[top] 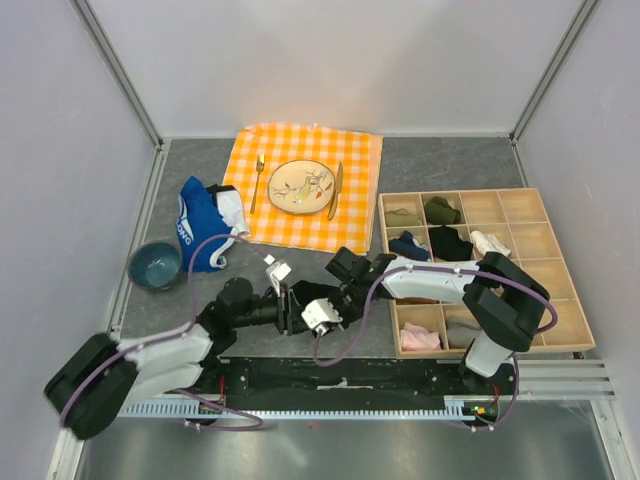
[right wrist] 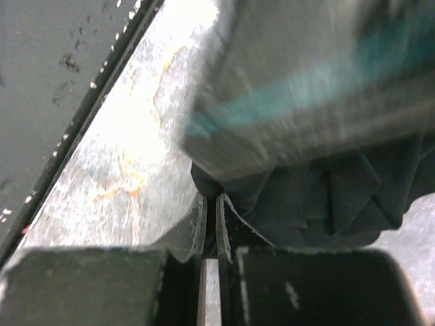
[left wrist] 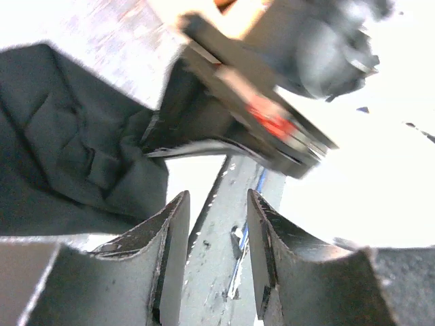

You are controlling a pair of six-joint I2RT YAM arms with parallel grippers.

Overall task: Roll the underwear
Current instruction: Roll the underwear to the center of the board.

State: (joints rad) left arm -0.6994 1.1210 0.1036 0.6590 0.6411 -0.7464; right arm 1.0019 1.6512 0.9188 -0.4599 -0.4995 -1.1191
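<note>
The black underwear is a crumpled bunch at the left of the left wrist view (left wrist: 68,156) and at the right of the right wrist view (right wrist: 326,204). In the top view it is hidden between the two grippers near the table's front edge. My right gripper (right wrist: 211,200) is shut, pinching an edge of the black fabric at its fingertips; it sits at the front middle in the top view (top: 335,290). My left gripper (left wrist: 217,197) is open with nothing between its fingers, the fabric just to their left. In the top view it (top: 295,305) meets the right gripper tip to tip.
A blue garment with white trim (top: 203,225) and a blue bowl (top: 156,265) lie at the left. An orange checked cloth (top: 355,190) holds a plate (top: 301,186), fork (top: 258,180) and knife (top: 336,190). A wooden divided box (top: 560,290) with folded garments stands at the right.
</note>
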